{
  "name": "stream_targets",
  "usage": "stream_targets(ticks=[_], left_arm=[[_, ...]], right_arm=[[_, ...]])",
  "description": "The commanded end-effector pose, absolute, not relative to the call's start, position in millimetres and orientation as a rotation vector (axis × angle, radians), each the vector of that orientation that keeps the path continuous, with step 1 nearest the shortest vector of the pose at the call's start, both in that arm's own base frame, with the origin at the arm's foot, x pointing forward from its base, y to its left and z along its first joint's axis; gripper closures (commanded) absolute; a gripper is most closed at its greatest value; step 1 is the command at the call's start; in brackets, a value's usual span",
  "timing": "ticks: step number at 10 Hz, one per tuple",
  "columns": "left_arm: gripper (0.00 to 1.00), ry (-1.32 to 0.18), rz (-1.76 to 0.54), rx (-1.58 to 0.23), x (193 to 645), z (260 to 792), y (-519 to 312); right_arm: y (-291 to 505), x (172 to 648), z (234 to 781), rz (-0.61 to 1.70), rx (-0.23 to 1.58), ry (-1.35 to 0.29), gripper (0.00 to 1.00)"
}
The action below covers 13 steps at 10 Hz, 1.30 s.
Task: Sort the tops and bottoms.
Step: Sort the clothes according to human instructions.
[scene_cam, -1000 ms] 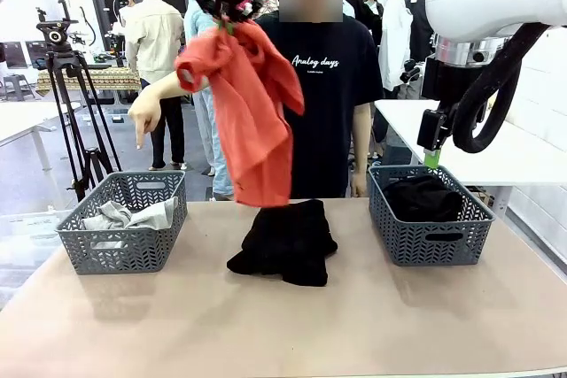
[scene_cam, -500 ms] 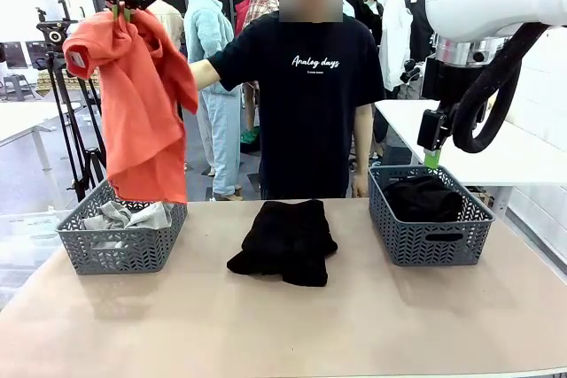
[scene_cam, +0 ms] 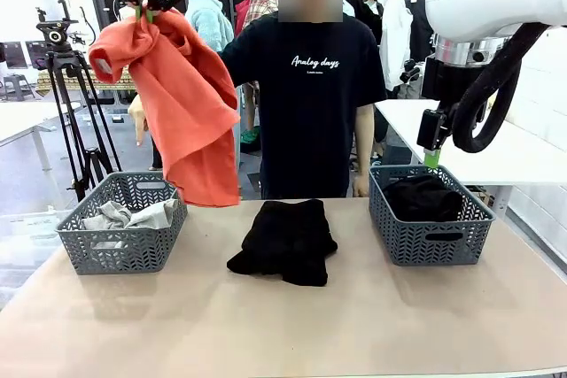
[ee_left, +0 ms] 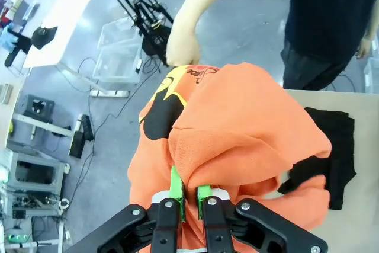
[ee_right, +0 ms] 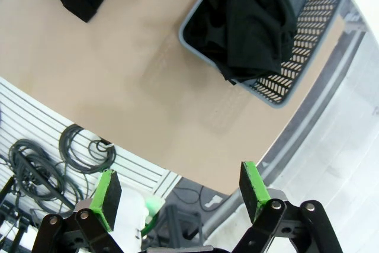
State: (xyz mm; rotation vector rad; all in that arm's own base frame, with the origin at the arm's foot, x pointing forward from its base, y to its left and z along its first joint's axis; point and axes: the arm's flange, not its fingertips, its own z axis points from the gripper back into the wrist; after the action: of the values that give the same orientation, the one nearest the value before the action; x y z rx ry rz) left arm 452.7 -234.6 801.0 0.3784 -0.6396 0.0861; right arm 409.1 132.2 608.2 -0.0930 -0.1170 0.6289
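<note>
High at the left, my left gripper (scene_cam: 146,13) is shut on the orange-red top (scene_cam: 184,104), which hangs above and just right of the left basket (scene_cam: 124,252). In the left wrist view the green pads of that gripper (ee_left: 189,195) pinch a fold of the top (ee_left: 243,128). A light grey top (scene_cam: 115,215) lies in the left basket. One black bottom (scene_cam: 285,241) lies mid-table. Another (scene_cam: 423,197) fills the right basket (scene_cam: 427,245). My right gripper (ee_right: 179,186) stands open and holds nothing, hovering over the table's edge near that basket (ee_right: 198,44).
A person in a black printed T-shirt (scene_cam: 310,86) stands at the far side, one arm reaching behind the hanging top with the hand (ee_left: 177,51) near it. A camera tripod (scene_cam: 66,86) stands past the left corner. Bare tabletop (scene_cam: 266,325) lies in front.
My left gripper carried the orange-red top from the middle to far left over the left basket, then swung slightly back right. The right arm has not moved.
</note>
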Motion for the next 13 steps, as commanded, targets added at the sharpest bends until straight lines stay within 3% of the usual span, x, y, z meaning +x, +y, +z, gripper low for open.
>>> stream_targets(ticks=[1, 4, 7, 9, 13], left_arm=[[1.0, -0.54, 0.174, 0.441, 480.6, 782.2, -202.0], [1.0, -0.555, 0.252, 0.331, 508.5, 739.9, -132.5], [1.0, -0.601, 0.292, 0.404, 535.6, 707.8, -100.4], [1.0, -0.536, 0.256, 0.401, 544.2, 662.3, -87.2], [1.0, -0.536, 0.263, 0.393, 554.0, 682.7, -92.3]], right_arm=[[133.4, 410.3, 609.4, 0.613, -0.114, -0.109, 0.0], [133.4, 410.3, 609.4, 0.613, -0.114, -0.109, 0.0], [133.4, 410.3, 609.4, 0.613, -0.114, -0.109, 0.0], [133.4, 410.3, 609.4, 0.613, -0.114, -0.109, 0.0], [133.4, 410.3, 609.4, 0.613, -0.114, -0.109, 0.0]])
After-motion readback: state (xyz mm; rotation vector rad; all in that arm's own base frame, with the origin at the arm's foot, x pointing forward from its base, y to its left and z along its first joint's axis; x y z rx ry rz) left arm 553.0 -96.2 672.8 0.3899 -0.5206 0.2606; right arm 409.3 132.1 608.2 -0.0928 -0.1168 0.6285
